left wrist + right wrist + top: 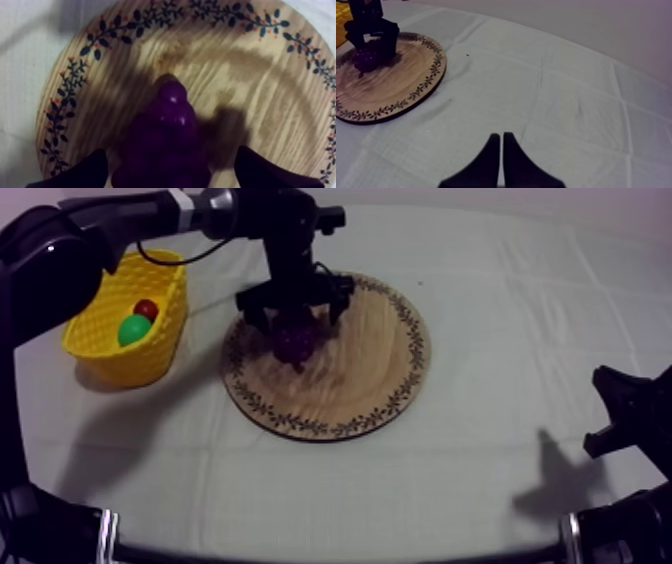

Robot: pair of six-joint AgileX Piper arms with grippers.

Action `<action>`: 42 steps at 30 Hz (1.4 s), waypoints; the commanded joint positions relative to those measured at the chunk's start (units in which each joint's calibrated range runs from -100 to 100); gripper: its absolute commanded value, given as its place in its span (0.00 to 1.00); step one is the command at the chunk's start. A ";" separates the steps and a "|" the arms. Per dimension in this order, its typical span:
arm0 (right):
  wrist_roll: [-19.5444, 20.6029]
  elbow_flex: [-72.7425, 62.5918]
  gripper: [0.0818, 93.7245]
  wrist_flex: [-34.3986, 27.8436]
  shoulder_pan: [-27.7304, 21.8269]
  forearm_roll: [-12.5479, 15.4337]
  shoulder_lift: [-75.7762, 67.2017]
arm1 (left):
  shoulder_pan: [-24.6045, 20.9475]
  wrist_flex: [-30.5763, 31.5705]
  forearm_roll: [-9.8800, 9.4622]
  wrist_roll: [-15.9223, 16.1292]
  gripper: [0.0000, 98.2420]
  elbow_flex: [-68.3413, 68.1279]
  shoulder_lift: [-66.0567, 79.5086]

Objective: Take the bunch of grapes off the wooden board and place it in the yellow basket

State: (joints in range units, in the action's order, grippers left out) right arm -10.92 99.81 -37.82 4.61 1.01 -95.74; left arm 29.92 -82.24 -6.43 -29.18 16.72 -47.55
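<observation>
The purple bunch of grapes (pixel 297 340) lies on the left part of the round wooden board (pixel 370 368). My left gripper (pixel 295 316) is down over it, open, with one black finger at each side of the bunch. In the left wrist view the grapes (pixel 170 125) sit between the spread fingers (pixel 82 172), and a small gap shows beside the right one. The yellow basket (pixel 110 353) stands left of the board. My right gripper (pixel 501 137) is shut on nothing, low over the cloth at the table's right side (pixel 620 413).
Inside the basket lie a small red fruit (pixel 146 309) and a green pear (pixel 134 330). From the right wrist view the board (pixel 411 85) and the other arm's gripper (pixel 371 30) at the grapes are seen far off across bare cloth.
</observation>
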 commanded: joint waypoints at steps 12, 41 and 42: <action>0.01 -0.03 0.00 0.00 -0.02 -0.01 -0.01 | -1.01 -2.06 1.33 1.45 0.85 2.64 -2.39; -0.02 -0.03 0.00 0.00 -0.02 -0.01 -0.01 | -1.36 1.15 -1.95 3.46 0.42 -4.33 10.14; -0.03 -0.03 0.00 0.00 -0.02 -0.01 -0.01 | -1.58 1.33 -2.23 3.77 0.42 -5.10 12.10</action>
State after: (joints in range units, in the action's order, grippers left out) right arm -10.92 99.81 -37.82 4.61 1.01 -95.74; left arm 28.47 -81.11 -8.47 -25.70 12.30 -39.07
